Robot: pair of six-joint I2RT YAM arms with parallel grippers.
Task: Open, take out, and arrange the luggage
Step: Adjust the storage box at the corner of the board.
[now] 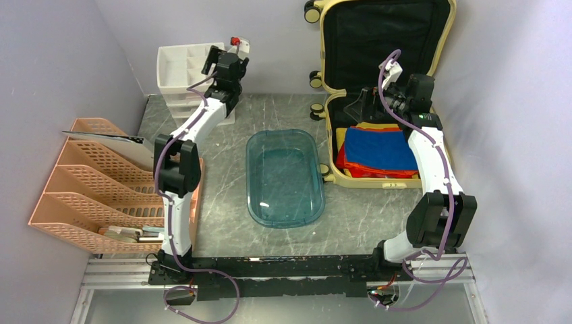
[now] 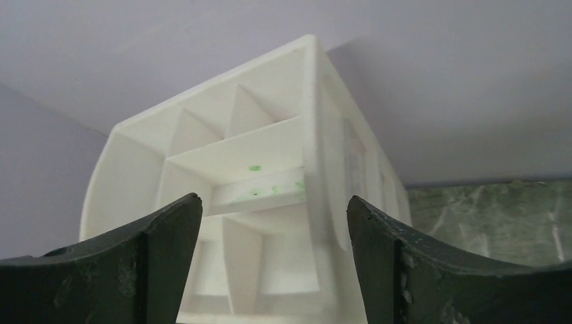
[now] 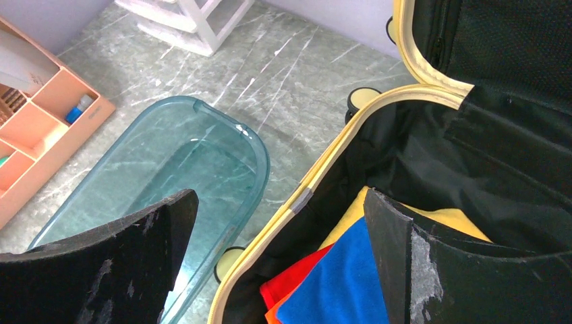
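Yellow luggage (image 1: 367,181) stood open at the table's (image 1: 222,155) far right corner, clothes (image 1: 351,165) inside. My right end effector (image 3: 280,202) hovered spread above them, left end effector (image 2: 274,202) spread by the drawers (image 1: 179,67). Current step, I judged: move left end effector by the drawers, hold right still.

The luggage (image 1: 364,181) is seen open at far right, lid propped against the wall (image 1: 270,40), folded blue cloth (image 1: 378,150) on top inside. The right gripper (image 1: 361,101) is held over it; the left gripper (image 1: 214,62) is raised beside the white drawer unit (image 1: 177,67).
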